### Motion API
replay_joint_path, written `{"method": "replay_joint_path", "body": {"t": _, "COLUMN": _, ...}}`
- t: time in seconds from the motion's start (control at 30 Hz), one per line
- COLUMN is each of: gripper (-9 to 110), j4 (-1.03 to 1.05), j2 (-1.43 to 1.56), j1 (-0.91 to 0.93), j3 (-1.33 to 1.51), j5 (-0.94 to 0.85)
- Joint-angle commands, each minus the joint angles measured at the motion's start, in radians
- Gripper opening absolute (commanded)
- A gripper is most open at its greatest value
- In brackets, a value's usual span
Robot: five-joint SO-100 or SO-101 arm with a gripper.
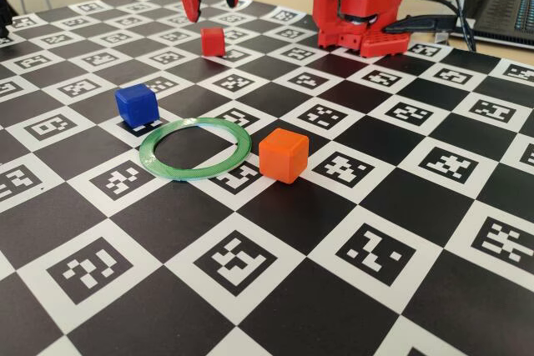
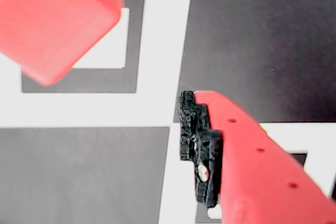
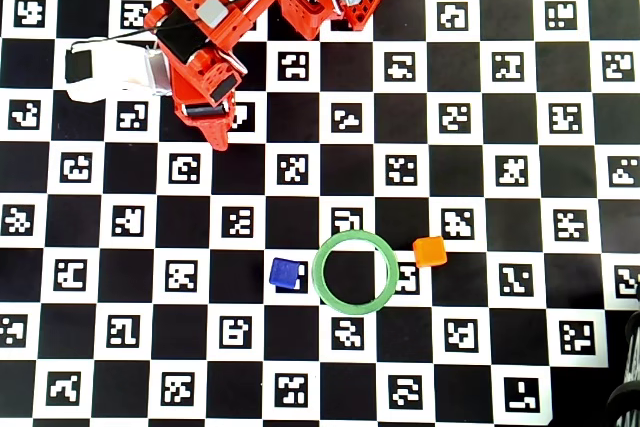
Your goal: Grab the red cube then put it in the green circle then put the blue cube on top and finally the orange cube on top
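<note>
The red cube (image 1: 213, 41) rests on the checkered marker board at the far side. My gripper (image 1: 211, 4) hangs open just above and behind it, touching nothing. In the wrist view the red cube (image 2: 52, 19) fills the top left, ahead of the one black finger pad (image 2: 202, 145) that shows; the other finger is out of frame. From overhead the arm hides the red cube. The green circle (image 1: 194, 174) lies flat mid-board with nothing inside it. The blue cube (image 1: 137, 105) stands just left of the ring, and the orange cube (image 1: 284, 155) just right of it.
The arm's red base (image 1: 359, 6) stands at the board's far edge with cables trailing right toward a laptop (image 1: 505, 2). In the overhead view the blue cube (image 3: 286, 273), green circle (image 3: 355, 235) and orange cube (image 3: 430, 251) line up well below the arm.
</note>
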Motion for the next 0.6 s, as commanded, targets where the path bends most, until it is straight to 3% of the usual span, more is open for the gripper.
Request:
{"method": "replay_joint_path", "body": {"t": 0.0, "gripper": 38, "j4": -0.043, "j2": 0.005, "j1": 0.011, "j3": 0.015, "j5": 0.009}}
{"method": "replay_joint_path", "body": {"t": 0.57, "gripper": 38, "j4": -0.227, "j2": -0.048, "j1": 0.011, "j3": 0.124, "j5": 0.029}}
